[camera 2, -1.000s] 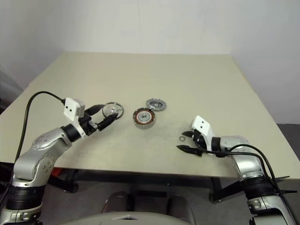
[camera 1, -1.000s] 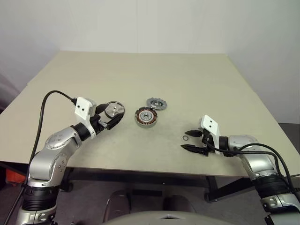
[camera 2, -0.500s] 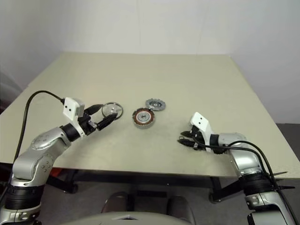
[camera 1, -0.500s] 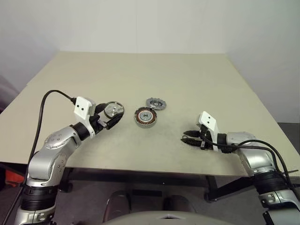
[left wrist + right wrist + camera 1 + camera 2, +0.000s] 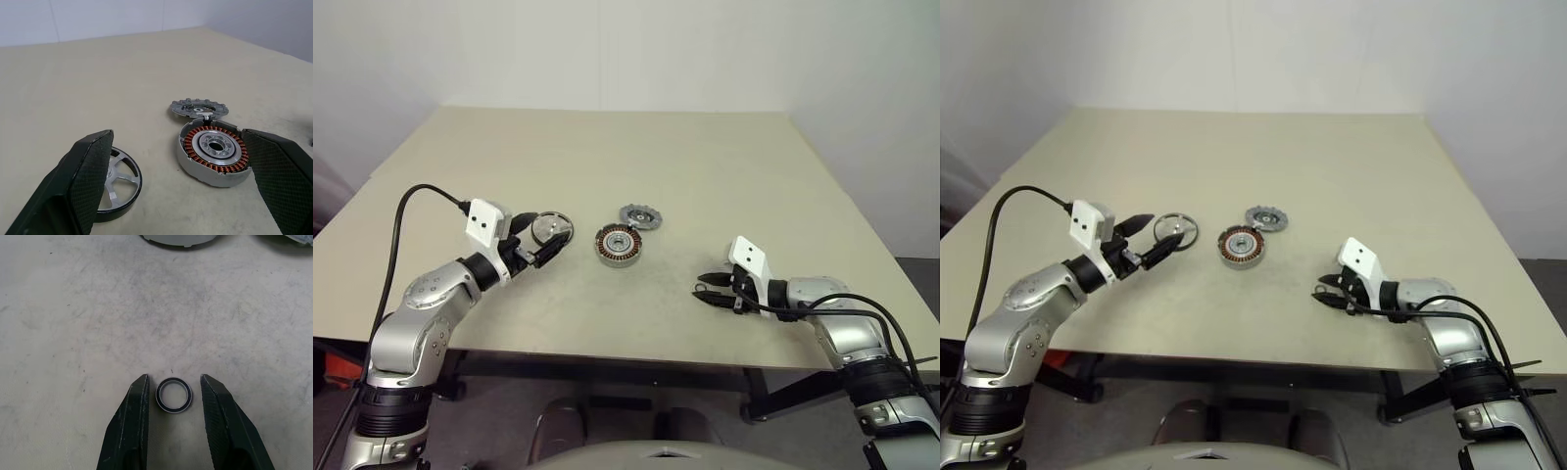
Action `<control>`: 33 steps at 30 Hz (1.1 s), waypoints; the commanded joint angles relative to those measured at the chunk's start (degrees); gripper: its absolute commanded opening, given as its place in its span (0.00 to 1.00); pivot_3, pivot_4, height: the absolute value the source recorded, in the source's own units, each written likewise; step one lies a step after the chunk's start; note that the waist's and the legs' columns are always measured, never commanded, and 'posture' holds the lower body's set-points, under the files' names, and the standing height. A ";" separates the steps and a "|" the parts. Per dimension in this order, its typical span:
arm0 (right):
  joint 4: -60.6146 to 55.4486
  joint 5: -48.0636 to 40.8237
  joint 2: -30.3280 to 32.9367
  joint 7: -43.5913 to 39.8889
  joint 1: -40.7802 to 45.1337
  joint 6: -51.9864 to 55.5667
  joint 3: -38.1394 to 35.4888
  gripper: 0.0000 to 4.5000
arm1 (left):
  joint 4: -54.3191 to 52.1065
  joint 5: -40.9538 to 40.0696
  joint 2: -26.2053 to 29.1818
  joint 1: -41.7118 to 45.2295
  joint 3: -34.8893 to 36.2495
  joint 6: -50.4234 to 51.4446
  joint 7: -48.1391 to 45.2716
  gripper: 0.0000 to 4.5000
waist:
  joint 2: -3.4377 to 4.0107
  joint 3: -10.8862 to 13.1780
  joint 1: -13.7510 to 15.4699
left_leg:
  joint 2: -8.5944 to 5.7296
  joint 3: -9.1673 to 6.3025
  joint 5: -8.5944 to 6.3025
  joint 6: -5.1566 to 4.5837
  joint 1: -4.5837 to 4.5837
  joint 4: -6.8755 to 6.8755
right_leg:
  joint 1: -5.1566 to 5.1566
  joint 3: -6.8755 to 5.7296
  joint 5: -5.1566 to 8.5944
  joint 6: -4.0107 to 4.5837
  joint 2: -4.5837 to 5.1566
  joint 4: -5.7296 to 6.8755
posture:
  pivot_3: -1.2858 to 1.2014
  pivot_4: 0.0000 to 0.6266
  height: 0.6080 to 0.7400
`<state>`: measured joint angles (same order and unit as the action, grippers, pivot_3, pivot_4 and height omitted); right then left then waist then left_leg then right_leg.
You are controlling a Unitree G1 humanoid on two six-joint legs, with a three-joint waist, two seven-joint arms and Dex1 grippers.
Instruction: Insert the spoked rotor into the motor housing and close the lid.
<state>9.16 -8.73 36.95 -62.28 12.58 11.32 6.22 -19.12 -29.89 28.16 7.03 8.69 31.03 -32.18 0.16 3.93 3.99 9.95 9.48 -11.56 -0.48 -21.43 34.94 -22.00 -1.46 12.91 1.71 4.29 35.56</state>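
Rotor (image 5: 115, 178) lies flat on the table (image 5: 705, 186), left of the housing (image 5: 618, 245), lid (image 5: 639, 215) just behind it. Left gripper (image 5: 544, 235) gapes wide above the rotor — right gripper (image 5: 171, 394) brackets a small ring (image 5: 173, 394), fingers slightly apart.

Even, soft overhead light — faint shadows, no glare — all views reasonably sharp.

On the beige table (image 5: 705, 166) lie spoked rotor (image 5: 551, 229), motor housing (image 5: 620, 245), lid (image 5: 640, 214) and small ring (image 5: 173, 394).
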 commanded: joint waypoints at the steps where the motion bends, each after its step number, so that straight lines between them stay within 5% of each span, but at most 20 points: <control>1: -2.98 0.77 0.90 0.31 0.37 1.20 0.90 0.40 | -1.26 0.26 0.66 1.05 1.20 -1.39 -0.05 1.00 | 0.00 0.00 -0.01 | 0.00 0.00 0.00 0.00 0.00 0.00 | 0.00 0.00 0.00 0.00 0.00 0.00 | 0.52 0.00 1.00; 19: 2.95 1.97 -1.26 1.46 2.34 0.60 2.61 0.40 | -0.85 0.05 1.22 1.67 1.65 -1.36 -0.20 1.00 | -0.02 -0.01 -0.38 | 0.06 0.00 0.01 0.03 0.44 0.00 | 0.34 0.01 0.20 -0.34 0.00 0.02 | 0.52 0.00 1.00; 23: 4.13 2.23 -1.14 1.59 2.64 -0.28 2.63 0.15 | -0.81 0.07 1.21 1.77 1.64 -1.39 -0.18 1.00 | -0.04 -0.02 -0.32 | 0.06 -0.01 0.01 0.04 0.48 0.00 | 0.40 0.02 0.21 -0.36 0.00 -0.01 | 0.52 0.00 1.00; 33: 4.83 2.60 -1.43 2.07 3.92 -0.96 3.32 0.15 | -0.88 0.08 1.13 1.84 1.53 -1.39 -0.12 1.00 | -0.06 -0.03 -0.40 | 0.06 -0.02 0.01 0.04 0.52 0.00 | 0.41 0.02 0.22 -0.37 0.00 -0.05 | 0.52 0.00 1.00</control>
<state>13.04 -7.44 35.79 -61.09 15.74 10.00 8.78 -18.86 -29.90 28.74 7.88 8.88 30.99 -32.19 0.10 3.90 3.59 10.01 9.47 -11.55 -0.45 -20.91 34.93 -21.59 -1.44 13.13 1.33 4.29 35.51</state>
